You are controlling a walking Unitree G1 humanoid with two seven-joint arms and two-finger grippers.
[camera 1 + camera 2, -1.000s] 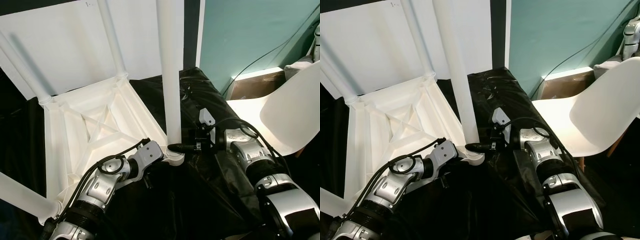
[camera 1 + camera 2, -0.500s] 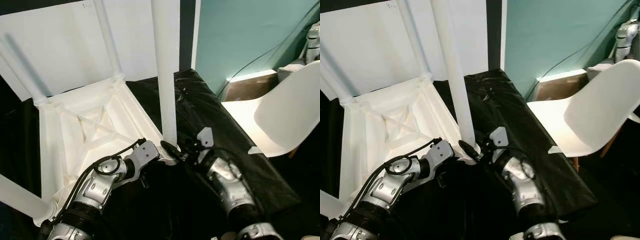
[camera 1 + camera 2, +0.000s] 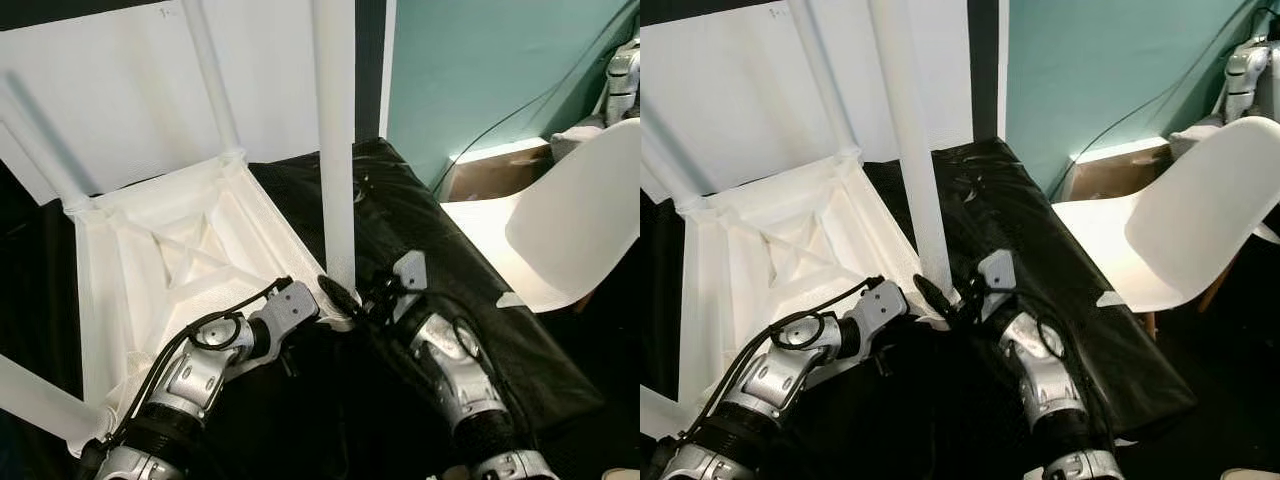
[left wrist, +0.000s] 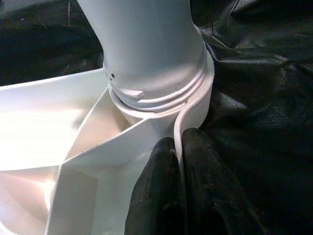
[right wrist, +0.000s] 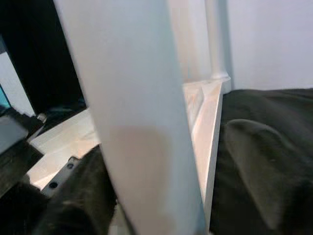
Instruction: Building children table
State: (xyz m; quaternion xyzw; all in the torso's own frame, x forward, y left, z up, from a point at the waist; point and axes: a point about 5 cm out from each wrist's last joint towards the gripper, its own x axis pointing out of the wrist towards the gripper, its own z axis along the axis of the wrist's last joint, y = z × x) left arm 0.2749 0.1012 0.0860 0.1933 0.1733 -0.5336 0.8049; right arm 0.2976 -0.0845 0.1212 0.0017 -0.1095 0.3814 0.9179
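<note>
**Robot's Two Grippers Meet at the Corner of an Upturned Children's Table**

Left eye view: an upside-down white plastic children's table lies on a surface draped in black plastic sheeting, its ribbed underside facing up. A round white table leg stands upright in the corner socket nearest the robot. The left gripper sits at that corner, and the right gripper reaches in from the other side to the foot of the leg. A white moulded chair stands to the right, near a teal wall.

Right eye view: the same scene; two further white legs rise from the table's far corners against a white panel.

Left wrist view: the left gripper's black fingers are pinched together on the thin white rim of the table, just beside the socket collar where the leg seats.

Right wrist view: the leg stands close before the camera with a dark finger against it; whether the right gripper clamps the leg cannot be told.
</note>
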